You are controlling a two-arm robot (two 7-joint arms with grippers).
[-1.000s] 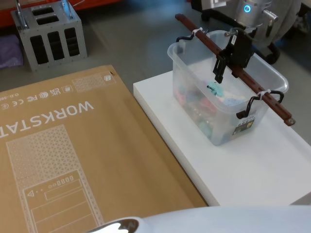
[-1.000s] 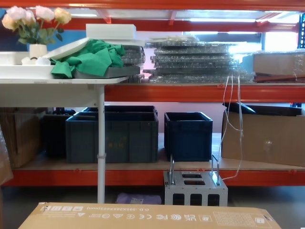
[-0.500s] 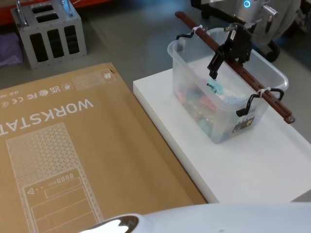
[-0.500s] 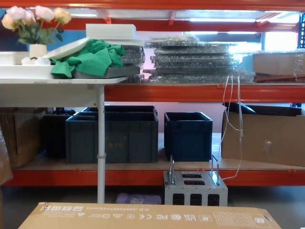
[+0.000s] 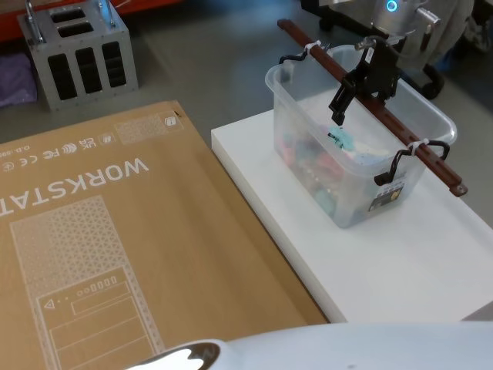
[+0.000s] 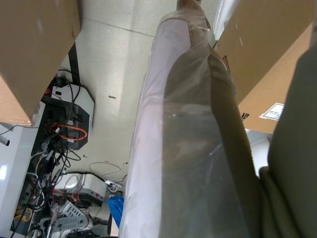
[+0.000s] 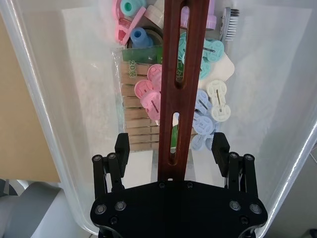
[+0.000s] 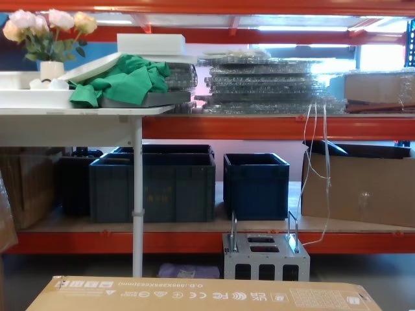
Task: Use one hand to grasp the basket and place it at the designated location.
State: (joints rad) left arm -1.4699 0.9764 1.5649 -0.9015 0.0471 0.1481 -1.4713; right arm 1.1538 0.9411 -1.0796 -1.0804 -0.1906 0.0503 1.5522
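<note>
While the cardboard box (image 5: 100, 231) fills your left, the basket (image 5: 358, 154) sits far right on the white platform (image 5: 400, 254); your right gripper (image 7: 172, 148) hangs over its brown handle bar (image 5: 370, 108), fingers released either side, not touching.

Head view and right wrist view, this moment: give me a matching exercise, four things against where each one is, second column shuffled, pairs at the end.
Things:
1. basket
2. right gripper
3. brown handle bar
4. grey metal box

Places:
A. on the floor beyond the cardboard box
B. on the white platform
C. open, fingers either side of the bar
D. lying across the basket's top, tied to black clips

Pairs: 1-B, 2-C, 3-D, 4-A
</note>
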